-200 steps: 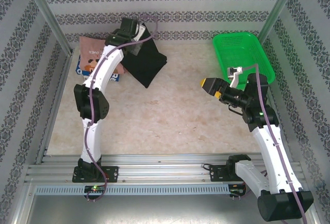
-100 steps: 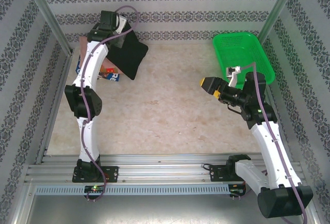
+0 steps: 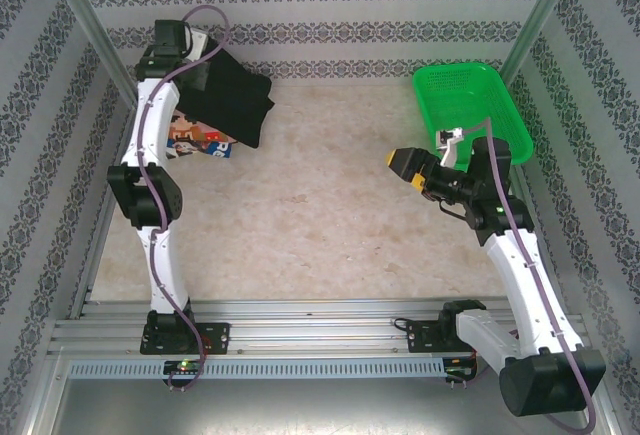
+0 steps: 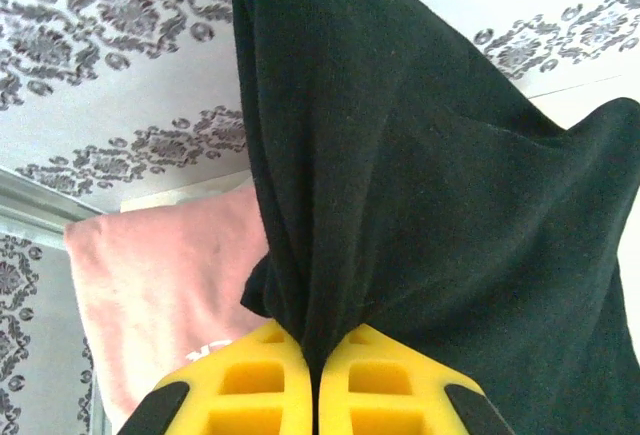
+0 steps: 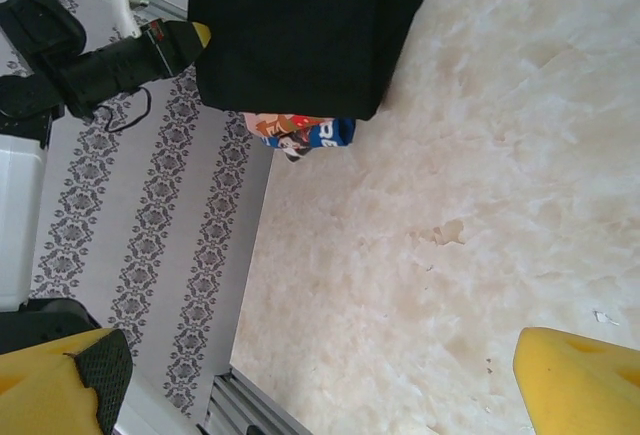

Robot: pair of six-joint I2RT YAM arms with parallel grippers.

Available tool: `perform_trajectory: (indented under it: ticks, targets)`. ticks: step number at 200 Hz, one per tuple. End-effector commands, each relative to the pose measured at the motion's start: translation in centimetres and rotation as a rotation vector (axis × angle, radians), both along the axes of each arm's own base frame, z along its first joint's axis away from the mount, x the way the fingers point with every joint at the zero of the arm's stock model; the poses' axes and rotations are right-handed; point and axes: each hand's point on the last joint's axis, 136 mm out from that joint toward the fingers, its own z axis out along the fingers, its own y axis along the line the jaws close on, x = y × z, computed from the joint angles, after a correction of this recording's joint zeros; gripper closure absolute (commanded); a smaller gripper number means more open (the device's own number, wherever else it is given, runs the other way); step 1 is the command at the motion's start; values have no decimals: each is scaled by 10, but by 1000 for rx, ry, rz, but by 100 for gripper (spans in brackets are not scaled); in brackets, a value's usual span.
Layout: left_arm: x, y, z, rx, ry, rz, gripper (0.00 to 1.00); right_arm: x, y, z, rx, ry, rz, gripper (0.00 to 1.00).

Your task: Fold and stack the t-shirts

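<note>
My overhead camera sits above and behind the arm bases [image 3: 185, 333], looking down from well back at the whole counter [image 3: 330, 215]. The left wrist camera looks out along the left hand [image 4: 312, 350], very close to the black t-shirt [image 4: 420, 185], facing the patterned wall [image 4: 130, 15]. The right wrist camera looks past the right hand [image 5: 320, 355] and across the counter toward that same shirt, far off. All three views share it.

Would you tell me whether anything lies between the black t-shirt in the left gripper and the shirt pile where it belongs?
Nothing visible does. The left gripper, shut on the black t-shirt, holds it above the pink shirt and the blue-and-white printed shirt at the far left corner; no other object lies between them.
</note>
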Motion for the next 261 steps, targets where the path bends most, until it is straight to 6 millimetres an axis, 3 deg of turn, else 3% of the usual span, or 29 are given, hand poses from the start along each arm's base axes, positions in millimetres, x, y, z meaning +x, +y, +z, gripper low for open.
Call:
perform_trajectory:
  ticks: [1, 58, 124, 130, 144, 159, 165, 169, 172, 183, 205, 223, 244, 261]
  targets:
    - [8, 23, 18, -36, -80, 43, 100, 5, 2, 3, -4, -14, -2, 2]
    - [2, 77, 6, -93, -73, 124, 100, 19, 4, -2, -8, 7, -11, 2]
    - [16, 97, -68, -191, 9, 189, 100, 27, 8, -9, -24, 35, -7, 2]
    - [17, 99, -75, -210, 13, 201, 93, 27, 8, -9, -26, 35, -7, 2]
    - [20, 100, -86, -271, 14, 208, 64, 27, 9, -8, -31, 36, -4, 2]
    - [25, 97, -88, -351, -4, 202, 49, 27, 8, -7, -38, 35, -4, 2]
    - [27, 95, -84, -368, -16, 194, 45, 28, 8, -7, -37, 34, -5, 2]
    - [28, 95, -81, -375, -26, 194, 25, 28, 8, -7, -37, 37, -6, 2]
    - [28, 95, -78, -380, -33, 196, 17, 28, 9, -6, -35, 33, -6, 2]
    - [30, 95, -64, -399, -62, 197, 5, 29, 9, -5, -34, 34, -3, 2]
    - [24, 106, -28, -421, -129, 243, 1, 28, 9, -4, -41, 35, 2, 2]
    - [10, 115, 12, -425, -193, 280, 0, 25, 6, -5, -69, 37, -6, 2]
    - [-16, 118, 62, -460, -279, 296, 0, 16, -6, -6, -172, 15, -38, 2]
    - [-47, 111, 97, -503, -377, 287, 0, 11, -32, -13, -302, 2, -118, 2]
